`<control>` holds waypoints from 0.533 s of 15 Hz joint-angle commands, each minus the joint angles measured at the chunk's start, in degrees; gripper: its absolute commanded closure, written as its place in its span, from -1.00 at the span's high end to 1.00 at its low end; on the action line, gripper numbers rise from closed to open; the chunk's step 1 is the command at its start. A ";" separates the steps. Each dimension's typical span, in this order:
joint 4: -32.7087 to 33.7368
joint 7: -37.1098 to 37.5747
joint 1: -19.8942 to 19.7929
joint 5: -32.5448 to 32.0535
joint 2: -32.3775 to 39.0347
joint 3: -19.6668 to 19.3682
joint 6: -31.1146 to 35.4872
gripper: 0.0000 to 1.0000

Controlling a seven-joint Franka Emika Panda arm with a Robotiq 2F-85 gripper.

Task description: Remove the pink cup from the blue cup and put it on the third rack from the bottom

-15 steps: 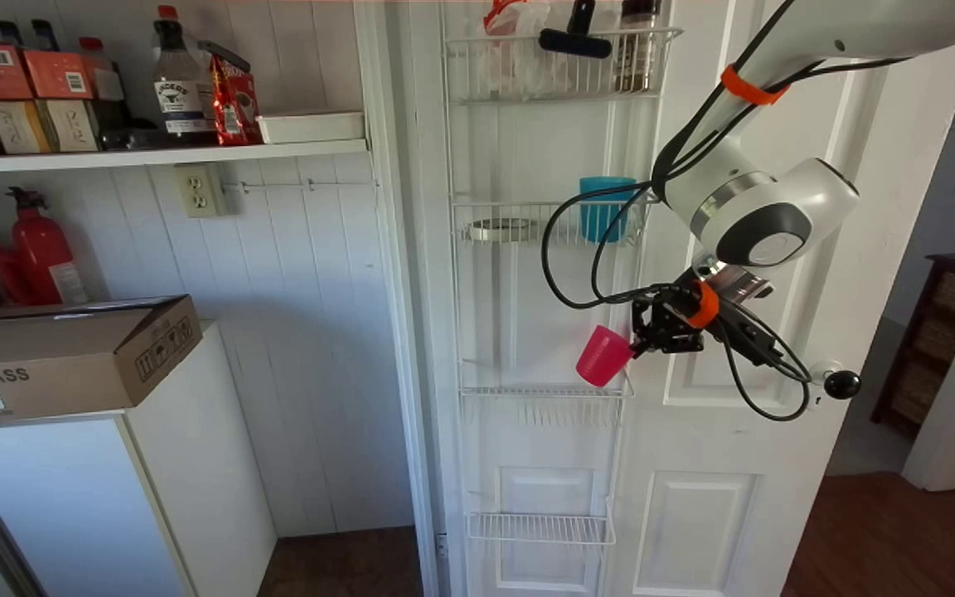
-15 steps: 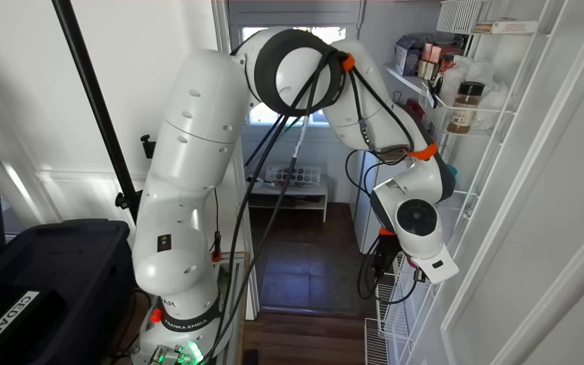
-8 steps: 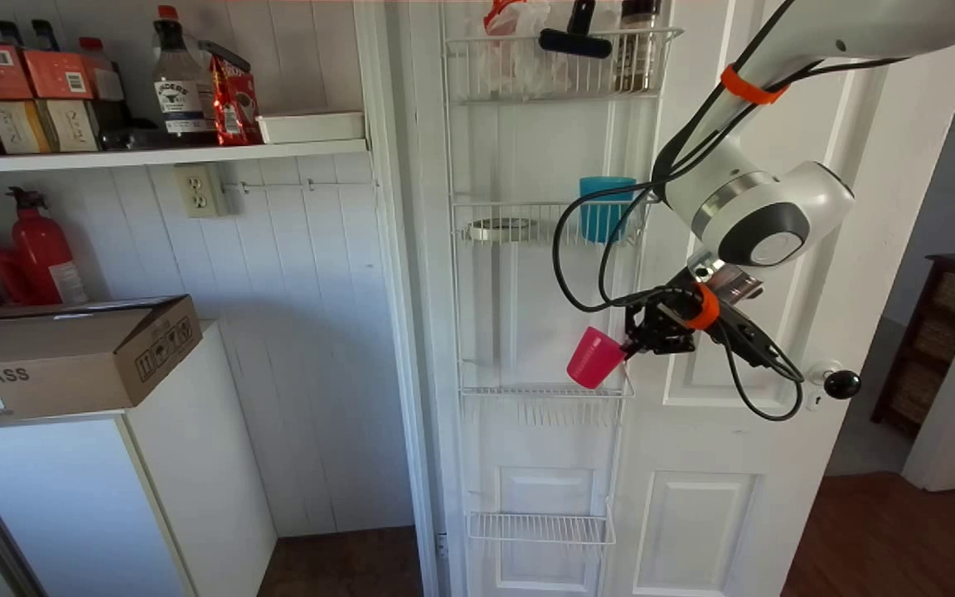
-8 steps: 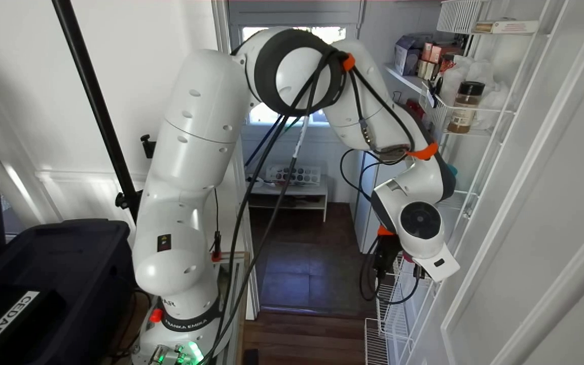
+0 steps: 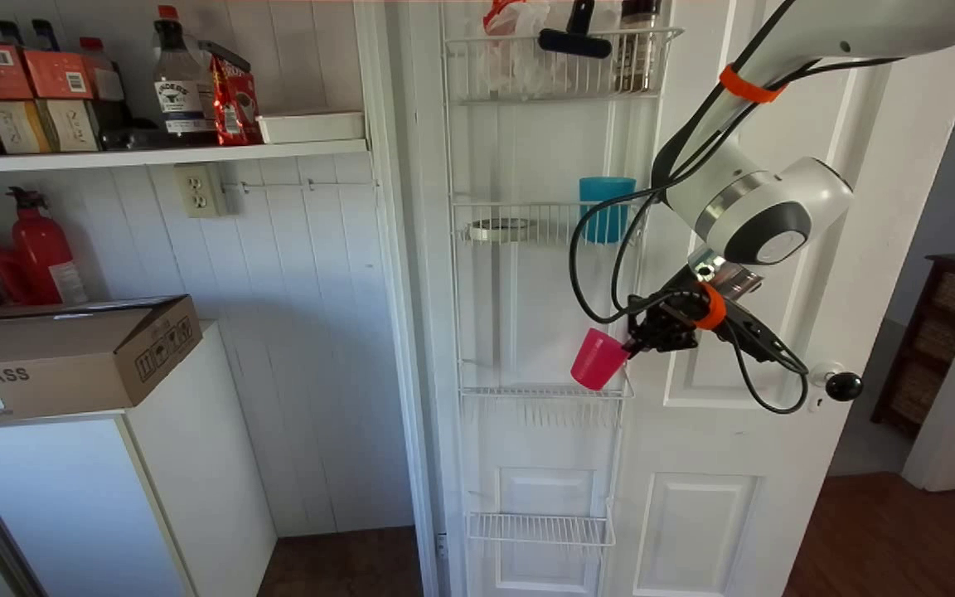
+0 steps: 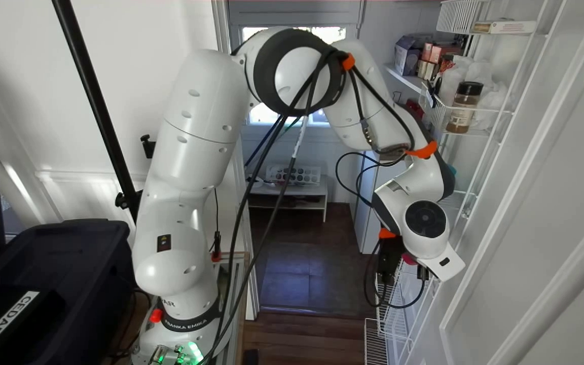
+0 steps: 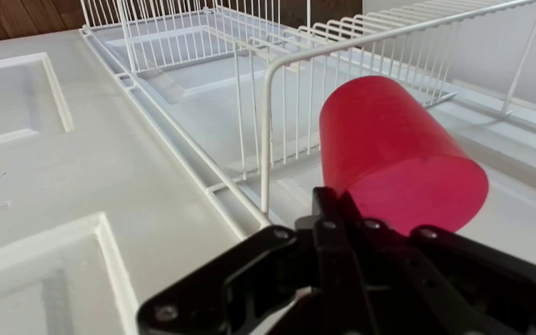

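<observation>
Pink cup (image 5: 599,359) is already out of the blue cup (image 5: 603,220) and in the gripper (image 7: 338,197), right of centre in an exterior view; fingers (image 7: 334,260) are together, pinching the wall at the mouth end. Rim grab makes sense: it leaves the base free to land first on the wires, with the gripper off to the side instead of wedged between tiers. Arm (image 5: 763,220) reaches from the upper right of that frame, likely for the same reason. Target is most likely the white wire rack (image 5: 519,392) near the cup's base; that frame may crop a lower one, and a bottom tier (image 6: 375,342) at lower right in an exterior view supports counting it third, not certain. Blue cup stands upright on the tier above (image 5: 548,205), shouldn't get in the way. Held cup tilts with the slanted gripper, mouth towards it, base to lower left, so it probably needs levelling before release or it may tip. Base touching the wires or not: can't tell. Looks: plain bright pink tumbler, no handle, slight taper, wider at the mouth; in the wrist view, right of centre, outer wall reads nearly red, inside a lighter pink. At lower right in an exterior view the cup (image 6: 408,259) shows as a sliver only
</observation>
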 commanded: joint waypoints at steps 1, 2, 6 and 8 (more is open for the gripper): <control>0.26 0.90 1.26 -3.59 1.27 -0.06 1.49 -0.98; 0.11 1.13 1.33 -4.52 1.27 -0.17 1.51 -0.98; -0.10 2.52 1.49 -6.73 1.41 -0.57 2.28 -0.98; -0.32 2.90 1.48 -7.43 1.43 -0.64 2.30 -0.98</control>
